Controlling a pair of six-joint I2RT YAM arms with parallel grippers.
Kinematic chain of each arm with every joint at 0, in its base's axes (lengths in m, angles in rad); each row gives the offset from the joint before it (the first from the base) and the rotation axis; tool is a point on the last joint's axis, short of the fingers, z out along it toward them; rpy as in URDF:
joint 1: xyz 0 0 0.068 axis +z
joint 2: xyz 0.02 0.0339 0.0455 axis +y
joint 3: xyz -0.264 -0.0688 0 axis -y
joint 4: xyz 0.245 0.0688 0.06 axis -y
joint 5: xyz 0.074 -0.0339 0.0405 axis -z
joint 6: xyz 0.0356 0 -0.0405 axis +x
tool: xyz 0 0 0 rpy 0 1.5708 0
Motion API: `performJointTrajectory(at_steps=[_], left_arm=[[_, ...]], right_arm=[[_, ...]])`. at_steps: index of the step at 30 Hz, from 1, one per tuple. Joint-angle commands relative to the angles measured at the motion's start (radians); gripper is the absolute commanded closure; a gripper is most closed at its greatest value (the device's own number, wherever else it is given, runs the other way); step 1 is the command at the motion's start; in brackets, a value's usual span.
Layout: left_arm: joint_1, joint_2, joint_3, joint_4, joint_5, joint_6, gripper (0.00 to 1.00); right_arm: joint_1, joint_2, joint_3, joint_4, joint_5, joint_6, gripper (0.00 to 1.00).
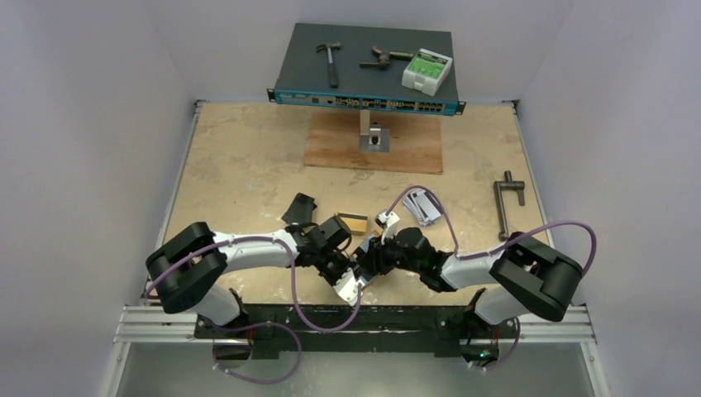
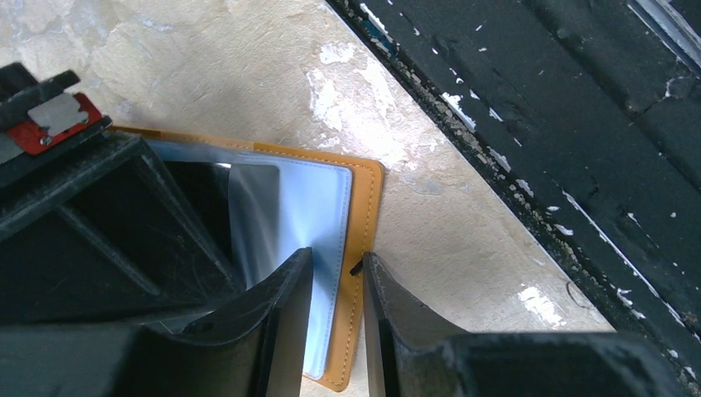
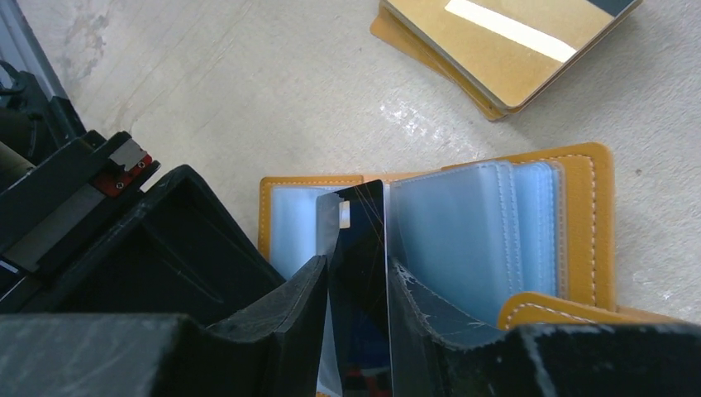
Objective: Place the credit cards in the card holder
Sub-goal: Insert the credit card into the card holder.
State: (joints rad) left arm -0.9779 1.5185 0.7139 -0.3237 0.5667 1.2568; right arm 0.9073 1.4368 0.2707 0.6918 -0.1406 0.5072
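The orange card holder (image 3: 599, 223) lies open on the table near the front edge, its clear sleeves fanned up. It also shows in the left wrist view (image 2: 364, 215) and in the top view (image 1: 349, 288). My right gripper (image 3: 357, 273) is opening around a dark, shiny credit card (image 3: 357, 231), its tip at the sleeves by the fold. My left gripper (image 2: 337, 260) has its jaws nearly together, with the holder's outer edge between them. Both grippers meet in the top view, left (image 1: 345, 266) and right (image 1: 364, 263). Yellow-orange cards (image 3: 504, 50) are stacked just beyond.
Silver-grey cards (image 1: 422, 207) lie behind the right arm. A black folded case (image 1: 299, 208) sits left of the yellow-orange stack (image 1: 354, 222). A metal clamp (image 1: 508, 207) lies at the right. A network switch (image 1: 364, 66) on a stand carries tools at the back. The black front rail (image 2: 579, 149) is close.
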Motion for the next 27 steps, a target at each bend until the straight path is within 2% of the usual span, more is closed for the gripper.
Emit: performJointTrajectory(at_steps=[1,4,5,7,8,16,21,27], left_arm=[[-0.002,-0.023,-0.045,0.118,-0.088,-0.076,0.72],[-0.004,-0.03,-0.05,0.13,-0.094,-0.094,0.73],[-0.002,-0.032,-0.052,0.132,-0.096,-0.096,0.73],[-0.005,-0.038,-0.059,0.136,-0.098,-0.102,0.73],[-0.005,-0.042,-0.062,0.135,-0.096,-0.104,0.73],[-0.009,-0.055,-0.074,0.137,-0.082,-0.119,0.75],[-0.011,-0.059,-0.085,0.14,-0.07,-0.121,0.76],[-0.012,-0.062,-0.085,0.153,-0.07,-0.13,0.76]], right_arm=[[0.017,-0.03,0.008,-0.123,-0.029,0.023,0.68],[0.019,-0.072,0.014,-0.163,0.016,0.027,0.63],[0.021,-0.087,0.016,-0.175,0.038,0.027,0.6],[0.036,-0.119,0.034,-0.235,0.098,0.024,0.45],[0.042,-0.13,0.038,-0.248,0.113,0.02,0.43],[0.073,-0.123,0.073,-0.314,0.158,0.018,0.36],[0.076,-0.176,0.093,-0.395,0.225,-0.004,0.35],[0.101,-0.151,0.123,-0.427,0.233,-0.009,0.34]])
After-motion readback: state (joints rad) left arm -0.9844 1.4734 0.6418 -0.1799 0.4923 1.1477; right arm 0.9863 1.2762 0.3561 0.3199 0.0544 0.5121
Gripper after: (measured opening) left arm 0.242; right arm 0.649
